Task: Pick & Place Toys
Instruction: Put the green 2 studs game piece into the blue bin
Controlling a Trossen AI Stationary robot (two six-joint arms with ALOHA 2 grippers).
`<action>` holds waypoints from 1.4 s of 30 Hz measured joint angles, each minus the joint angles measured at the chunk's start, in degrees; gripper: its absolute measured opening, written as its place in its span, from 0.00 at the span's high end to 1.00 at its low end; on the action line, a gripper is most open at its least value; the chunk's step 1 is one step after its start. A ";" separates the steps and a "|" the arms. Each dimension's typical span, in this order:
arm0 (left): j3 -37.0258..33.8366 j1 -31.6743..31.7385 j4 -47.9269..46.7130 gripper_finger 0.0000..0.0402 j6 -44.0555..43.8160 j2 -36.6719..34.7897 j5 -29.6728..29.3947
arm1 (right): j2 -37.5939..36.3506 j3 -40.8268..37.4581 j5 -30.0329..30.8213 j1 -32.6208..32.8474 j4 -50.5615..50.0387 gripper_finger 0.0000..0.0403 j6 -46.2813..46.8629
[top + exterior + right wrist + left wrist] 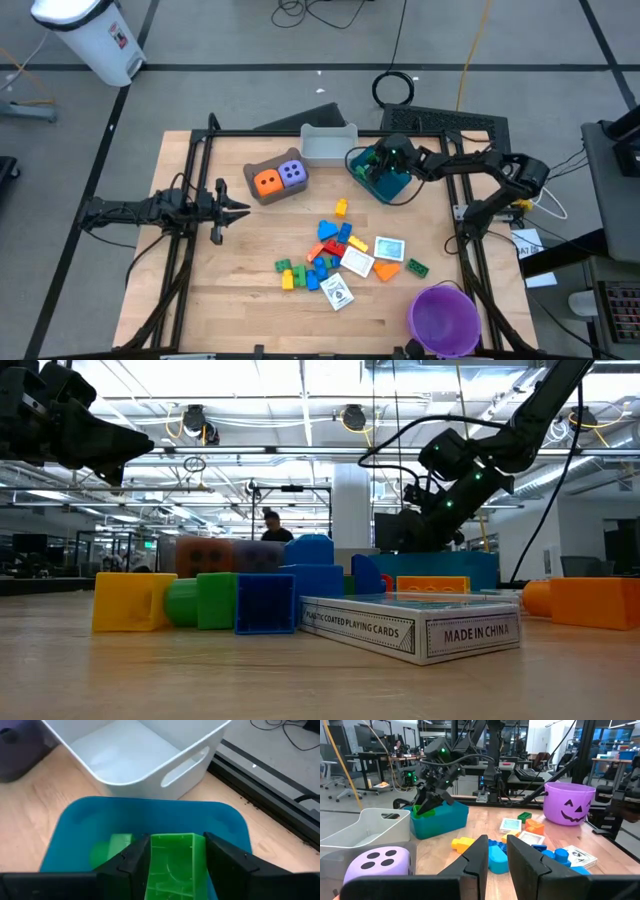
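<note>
My right gripper (388, 170) is over the blue bin (372, 185) at the far right and is shut on a green brick (172, 862). It also shows in the left wrist view (427, 806). A second green piece (112, 847) lies on the bin's floor. The orange die (266, 181) and the purple die (292, 173) sit in the brown bin (262, 197). Several small bricks and white cards (340, 258) lie in a loose pile at the table's middle. My left gripper (240, 209) hovers at the left, narrowly open and empty. My right gripper pinches the green brick by two opposite sides (150, 865) between its two fingers. The fingers come from above, slanting down into the blue bin. The brick's hollow side faces the wrist camera. The brick is clear of the bin's floor, about level with the rim (425, 811).
A white bin (328, 143) stands at the far edge beside the blue bin. The purple bowl (443, 318) stands at the near right corner. A box of playing cards (415, 628) lies at the pile's near side. Bare wood lies at the near left.
</note>
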 joint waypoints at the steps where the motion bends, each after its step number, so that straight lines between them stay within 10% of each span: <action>1: 0.00 0.02 0.00 0.81 0.00 0.00 -0.02 | 0.02 0.00 0.00 -0.02 -0.02 0.60 0.00; 32: 0.00 0.02 0.00 0.81 0.00 0.00 -0.02 | 3.54 -0.07 -0.05 -0.68 3.99 0.59 -0.84; 42: 0.00 0.02 0.00 0.81 0.00 0.00 -0.02 | 3.50 -0.07 -0.03 -0.66 4.66 0.42 -0.85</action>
